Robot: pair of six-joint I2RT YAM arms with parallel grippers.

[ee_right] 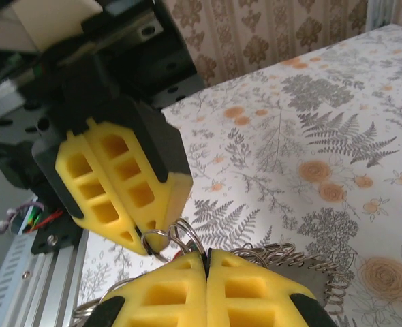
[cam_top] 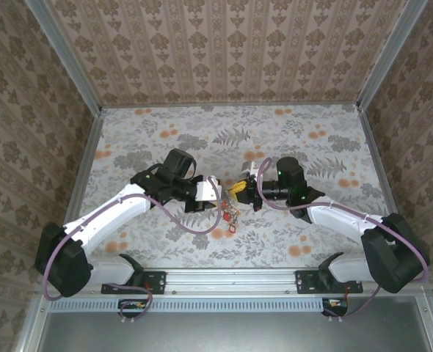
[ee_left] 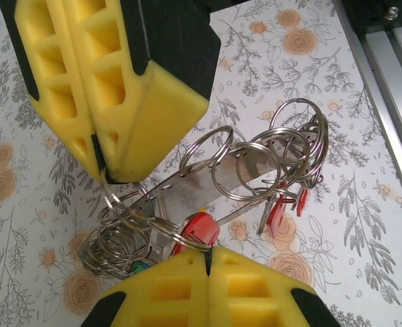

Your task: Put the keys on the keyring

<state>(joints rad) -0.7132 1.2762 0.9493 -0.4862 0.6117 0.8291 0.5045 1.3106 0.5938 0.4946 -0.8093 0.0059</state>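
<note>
Keys, red heads, left wrist close-up

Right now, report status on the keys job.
Left gripper, right gripper: jaws shut, both pinching the ring bunch. Red keys hang on it. Bunch tangled, crowding the jaws.

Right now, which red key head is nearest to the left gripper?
The red head right at the tip of the left gripper; the other red heads hang farther to the right, apart from it.
</note>
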